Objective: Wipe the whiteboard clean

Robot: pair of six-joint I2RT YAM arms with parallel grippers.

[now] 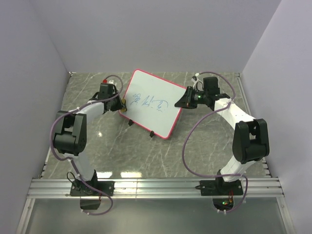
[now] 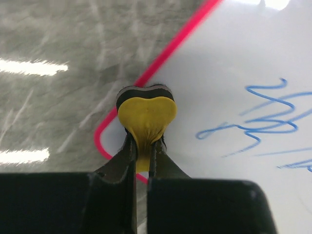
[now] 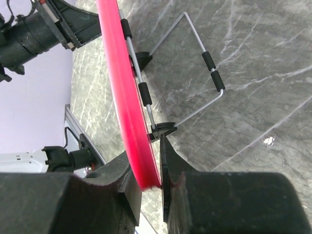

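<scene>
From the right wrist only the pink rim of the whiteboard [image 3: 122, 97] and its wire stand [image 3: 195, 58] show, the written face hidden, while the right gripper [image 3: 150, 163] pinches that right edge mid-table and the left gripper [image 2: 142, 146] is clamped on a yellow eraser [image 2: 146, 114] at the board's left corner.

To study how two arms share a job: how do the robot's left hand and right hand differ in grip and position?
The left hand is shut on a yellow eraser; the right hand is shut on the whiteboard by its pink frame. The left hand sits at one corner, over the white face near the blue writing; the right hand pinches the opposite edge. Both are closed at the board.
</scene>
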